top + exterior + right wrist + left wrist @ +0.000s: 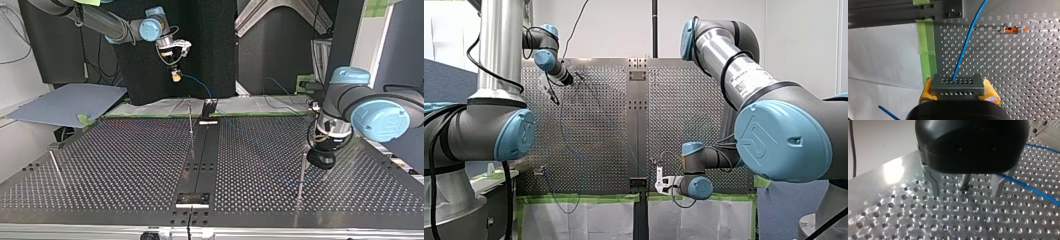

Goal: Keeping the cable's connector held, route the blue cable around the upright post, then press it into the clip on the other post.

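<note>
My right gripper (958, 93) has its yellow pads shut on the grey connector block (957, 83), held above the table's edge (175, 76). The blue cable (965, 42) leaves the block and runs over the perforated plate. My left gripper (965, 195) is open, its metal fingers (934, 185) astride the foot of a thin upright post (964, 183). The cable (1028, 188) passes just outside its other finger. In the top view that post (302, 172) stands right beside my left gripper (322, 167). A second post (190, 117) stands near the centre rail; a small orange and white clip (1011, 30) lies ahead of my right gripper.
A third thin post (56, 167) stands at the top view's left. A dark centre rail (202, 160) splits the perforated table. Green tape (928, 50) and white sheeting line the edge below my right gripper. A grey board (65, 102) lies off the table at the top view's left.
</note>
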Motion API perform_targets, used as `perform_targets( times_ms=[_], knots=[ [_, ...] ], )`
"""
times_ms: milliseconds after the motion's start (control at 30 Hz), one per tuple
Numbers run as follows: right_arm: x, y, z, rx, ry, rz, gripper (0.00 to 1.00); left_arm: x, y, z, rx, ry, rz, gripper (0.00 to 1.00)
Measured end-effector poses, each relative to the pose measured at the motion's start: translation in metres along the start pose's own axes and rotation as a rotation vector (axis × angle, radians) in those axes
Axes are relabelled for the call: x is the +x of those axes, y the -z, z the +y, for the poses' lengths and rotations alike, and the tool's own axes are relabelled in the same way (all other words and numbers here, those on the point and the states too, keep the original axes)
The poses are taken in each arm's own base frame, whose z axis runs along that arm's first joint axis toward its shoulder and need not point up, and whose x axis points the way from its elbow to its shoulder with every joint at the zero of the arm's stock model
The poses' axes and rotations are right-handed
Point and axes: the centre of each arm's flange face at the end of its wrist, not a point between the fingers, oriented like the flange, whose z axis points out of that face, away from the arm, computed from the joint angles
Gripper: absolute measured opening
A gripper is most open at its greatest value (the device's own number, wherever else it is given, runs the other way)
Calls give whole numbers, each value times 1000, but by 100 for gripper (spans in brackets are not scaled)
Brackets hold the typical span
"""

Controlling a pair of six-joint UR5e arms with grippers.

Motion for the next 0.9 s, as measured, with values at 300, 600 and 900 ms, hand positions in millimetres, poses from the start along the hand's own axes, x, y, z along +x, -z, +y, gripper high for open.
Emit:
perform_targets(
  times_ms=[300, 600, 900],
  knots=[
    [0, 0, 0, -1, 0, 1, 0, 10, 10, 2, -12, -6, 20, 100],
    [0, 0, 0, 0, 1, 0, 0, 12, 19, -1, -13, -17, 24, 100],
    [0, 0, 0, -1, 2, 0, 0, 9, 28, -9, -14, -30, 11, 100]
  ],
)
